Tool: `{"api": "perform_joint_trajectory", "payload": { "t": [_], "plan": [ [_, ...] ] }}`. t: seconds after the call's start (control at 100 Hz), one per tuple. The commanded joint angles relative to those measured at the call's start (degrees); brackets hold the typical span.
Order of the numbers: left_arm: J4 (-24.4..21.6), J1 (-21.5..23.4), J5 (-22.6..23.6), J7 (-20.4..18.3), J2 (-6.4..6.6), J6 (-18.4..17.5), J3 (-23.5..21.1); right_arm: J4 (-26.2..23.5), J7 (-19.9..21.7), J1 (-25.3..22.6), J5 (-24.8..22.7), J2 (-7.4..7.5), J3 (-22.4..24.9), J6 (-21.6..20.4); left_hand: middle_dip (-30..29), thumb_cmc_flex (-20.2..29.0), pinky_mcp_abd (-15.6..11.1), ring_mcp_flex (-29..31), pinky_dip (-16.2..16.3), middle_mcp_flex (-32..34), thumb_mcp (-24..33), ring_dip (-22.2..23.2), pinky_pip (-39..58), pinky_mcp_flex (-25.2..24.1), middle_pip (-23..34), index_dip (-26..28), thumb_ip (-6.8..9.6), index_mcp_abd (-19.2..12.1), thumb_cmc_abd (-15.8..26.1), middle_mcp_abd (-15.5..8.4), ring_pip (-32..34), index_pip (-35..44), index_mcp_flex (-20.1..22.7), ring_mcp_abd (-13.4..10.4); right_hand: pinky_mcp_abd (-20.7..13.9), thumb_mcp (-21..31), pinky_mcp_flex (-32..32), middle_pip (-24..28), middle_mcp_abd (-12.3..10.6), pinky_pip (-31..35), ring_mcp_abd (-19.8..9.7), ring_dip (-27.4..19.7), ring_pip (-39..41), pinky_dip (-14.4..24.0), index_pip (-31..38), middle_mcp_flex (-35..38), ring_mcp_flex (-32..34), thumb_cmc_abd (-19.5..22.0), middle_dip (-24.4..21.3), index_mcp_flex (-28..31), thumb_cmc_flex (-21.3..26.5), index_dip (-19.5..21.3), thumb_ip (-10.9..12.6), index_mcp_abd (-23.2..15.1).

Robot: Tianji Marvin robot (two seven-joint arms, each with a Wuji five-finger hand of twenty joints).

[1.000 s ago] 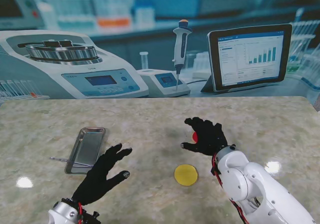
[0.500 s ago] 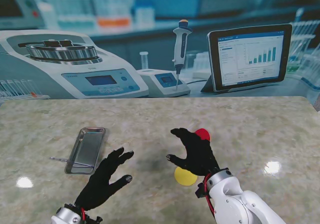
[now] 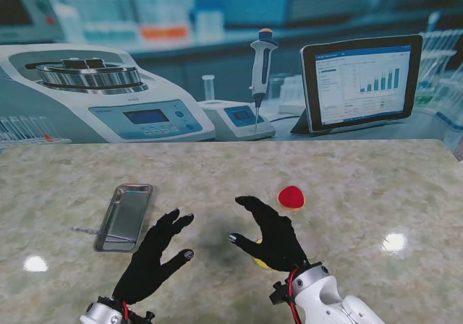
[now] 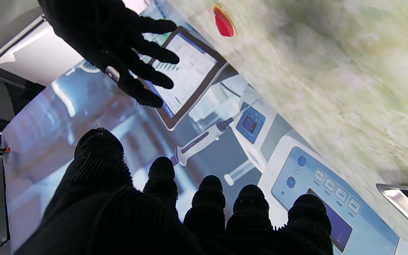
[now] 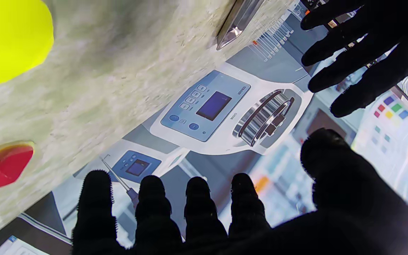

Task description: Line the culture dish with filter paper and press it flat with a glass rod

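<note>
Right hand (image 3: 269,235) pulled back over yellow disc (image 3: 258,260), empty, fingers spread; red dish (image 3: 291,197) uncovered.

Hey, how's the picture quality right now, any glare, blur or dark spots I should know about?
Stand view: sharp, with two bright lamp reflections on the marble table and a soft shadow under the right hand. Left wrist view: the tabletop is smeared with blur, and the left hand is a black silhouette. Right wrist view: the yellow disc is overexposed and soft, and the red disc blurred.
</note>
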Motion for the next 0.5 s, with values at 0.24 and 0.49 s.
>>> {"api": "perform_joint_trajectory", "payload": {
  "t": [0.24, 0.49],
  "plan": [
    [-0.12, -1.67, 0.28, -0.01, -0.39, 1.49, 0.28, 3.54, 1.02, 0.27, 4.48, -0.42, -1.3, -4.16, 0.49, 1.32, -0.9, -1.19, 3.24, -0.99, -0.39, 1.88, -1.44, 0.11, 0.33, -0.98, 1.68, 0.64, 1.85, -0.14, 0.31, -1.93, -1.04, -0.77, -1.88, -4.66, -2.4, -5.16, -2.72, -5.22, -2.3, -2.05, -5.08, -3.04, -9.15, -1.15, -2.98, 3.49, -0.69, 0.9, -0.87, -0.25, 1.57, -3.71],
    [-1.6, -1.28, 0.39, -1.43, -0.28, 1.46, -2.79, 4.05, 1.2, 0.28, 5.14, -0.41, -1.23, -5.16, 5.82, 2.55, -0.08, -0.97, 14.04, 0.13, -0.39, 12.43, 2.99, -0.93, 4.33, 2.66, 1.49, 2.76, 0.53, 3.25, 3.07, 4.99, -1.25, 0.93, -2.23, -5.35, -2.2, -5.7, -3.36, -6.37, -3.3, -2.81, -6.51, -4.09, -9.48, -1.0, -2.79, 3.65, -0.91, 1.08, -0.48, -1.35, 1.61, -4.55]
  ]
}}
